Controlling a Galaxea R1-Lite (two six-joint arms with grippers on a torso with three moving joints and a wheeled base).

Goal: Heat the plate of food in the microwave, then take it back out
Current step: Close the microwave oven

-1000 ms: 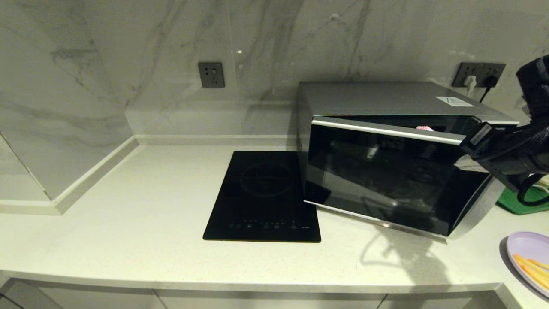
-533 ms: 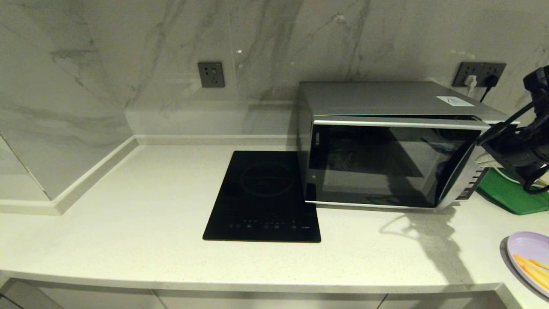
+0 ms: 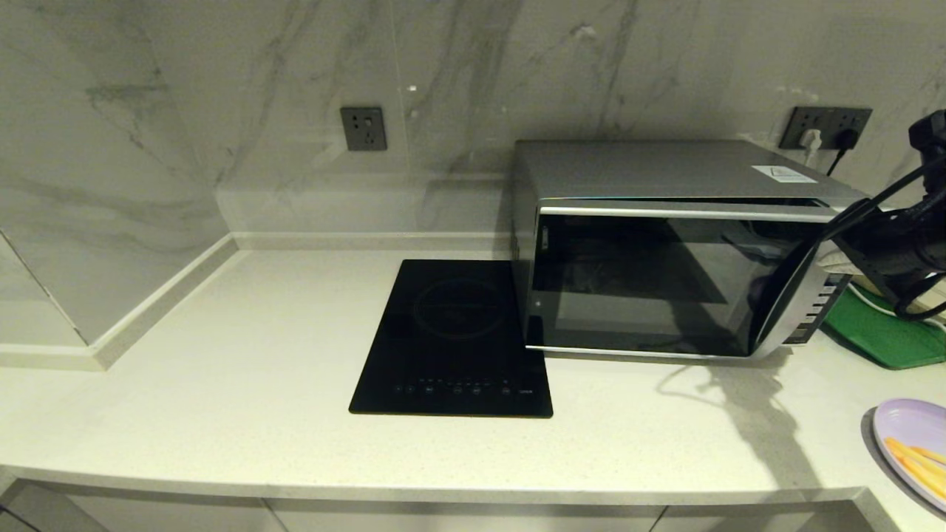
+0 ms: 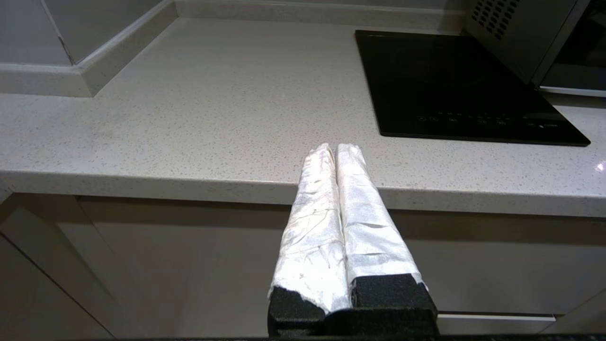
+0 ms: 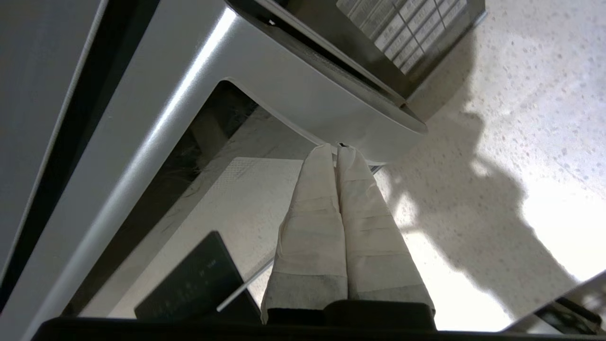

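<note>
Right wrist view: my right gripper, fingers pressed together, empty, tips against curved silver trim of big silver microwave, likely seating door. Lavender plate of fries waits on counter. Left gripper parked, pinched together.

Right gripper fingers pressed together, tips right at the curved silver door trim of the microwave. Dark glass door reflects speckled countertop; keypad sits beyond the trim.
</note>
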